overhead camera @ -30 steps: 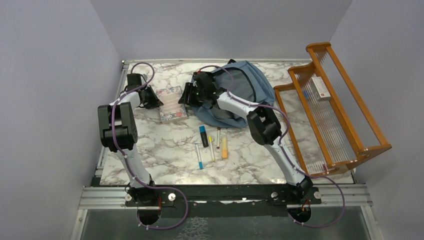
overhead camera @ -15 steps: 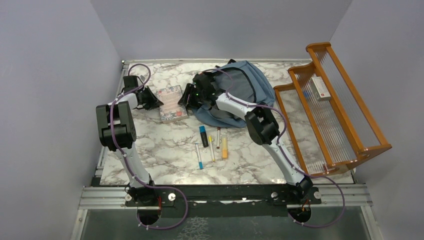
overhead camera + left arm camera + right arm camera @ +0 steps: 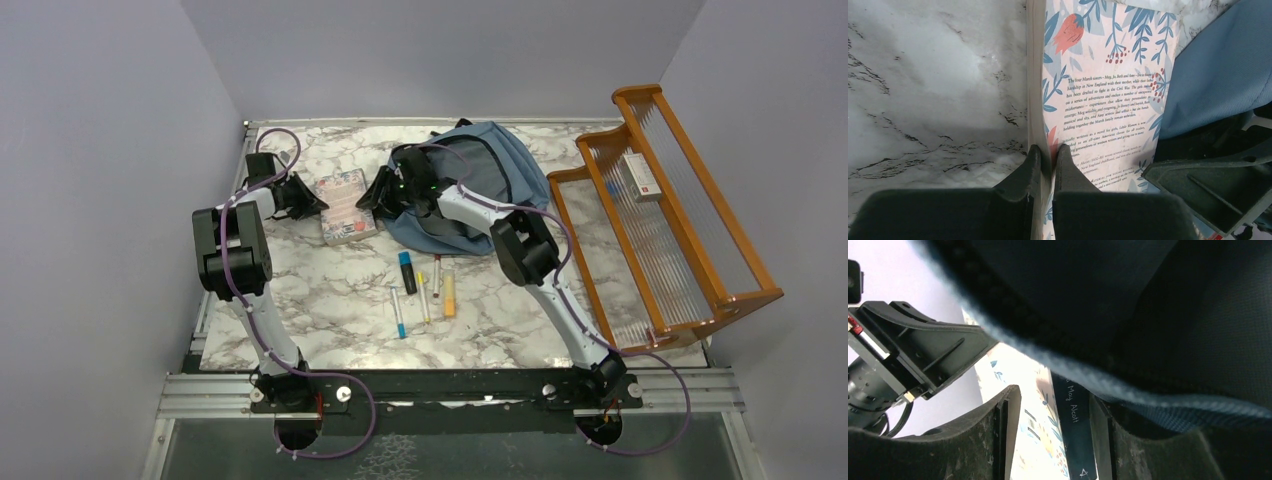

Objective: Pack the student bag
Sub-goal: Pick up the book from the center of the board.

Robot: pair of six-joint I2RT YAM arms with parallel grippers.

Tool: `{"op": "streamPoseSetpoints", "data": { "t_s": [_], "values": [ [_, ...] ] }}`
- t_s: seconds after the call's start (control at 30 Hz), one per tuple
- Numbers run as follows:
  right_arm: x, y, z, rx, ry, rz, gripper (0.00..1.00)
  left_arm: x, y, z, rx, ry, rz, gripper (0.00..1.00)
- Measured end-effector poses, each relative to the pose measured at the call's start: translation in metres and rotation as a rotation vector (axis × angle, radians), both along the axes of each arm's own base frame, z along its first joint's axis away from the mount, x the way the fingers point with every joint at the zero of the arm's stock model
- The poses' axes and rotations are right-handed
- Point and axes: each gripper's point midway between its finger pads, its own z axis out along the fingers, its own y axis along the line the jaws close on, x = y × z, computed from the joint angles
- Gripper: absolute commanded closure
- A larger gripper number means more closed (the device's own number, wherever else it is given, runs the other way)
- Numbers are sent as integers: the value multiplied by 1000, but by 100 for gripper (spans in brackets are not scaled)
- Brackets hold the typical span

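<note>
The dusty-blue student bag (image 3: 490, 175) lies at the back middle of the table, its mouth facing left. A floral-covered book (image 3: 345, 208) lies just left of that mouth. My left gripper (image 3: 305, 198) is shut on the book's left edge; in the left wrist view (image 3: 1048, 150) the fingers pinch the back cover (image 3: 1108, 90), with the bag (image 3: 1218, 70) at the right. My right gripper (image 3: 380, 198) is at the bag's mouth. In the right wrist view (image 3: 1053, 395) its jaws stand apart around the book's dark spine (image 3: 1073, 410), under the bag's zipper lip (image 3: 1148, 300).
Several pens and markers (image 3: 420, 285) lie in a row in front of the bag. An orange wooden rack (image 3: 660, 220) holding a small white box (image 3: 640, 175) stands along the right side. Walls close in the left, back and right.
My left gripper and the book have shifted a little right, toward the bag's mouth. My right gripper has dropped slightly lower at the mouth.
</note>
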Motion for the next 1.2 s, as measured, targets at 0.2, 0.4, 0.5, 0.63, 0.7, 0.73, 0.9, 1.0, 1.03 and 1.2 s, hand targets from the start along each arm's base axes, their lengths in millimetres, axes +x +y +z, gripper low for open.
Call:
{"op": "streamPoseSetpoints", "data": {
  "t_s": [0.2,0.4,0.5,0.63,0.7,0.73,0.9,1.0,1.03,1.2],
  "values": [
    [-5,6,1,89,30,62,48,1,0,0,-11,-6,-5,100],
    [-9,7,1,114,19,101,53,1,0,0,-14,-12,-10,100],
    [-10,8,1,116,7,114,54,1,-1,0,-18,-17,-13,100],
    [-11,9,1,126,-1,133,54,1,-1,1,-18,-36,-13,100],
    [-11,9,1,128,-3,139,57,1,-2,2,-17,-43,-14,100],
    [-11,9,1,129,-6,142,59,1,-2,2,-17,-46,-14,100],
    [-12,7,-3,122,-26,155,75,1,-5,4,-25,-62,-24,100],
    [-12,5,-4,128,-51,159,85,1,-5,6,-24,-72,-27,97],
    [-13,4,-3,128,-64,162,90,1,-6,6,-24,-75,-28,89],
    [-23,-8,5,101,-107,173,100,-12,-18,11,-30,-50,-45,44]
  ]
}}
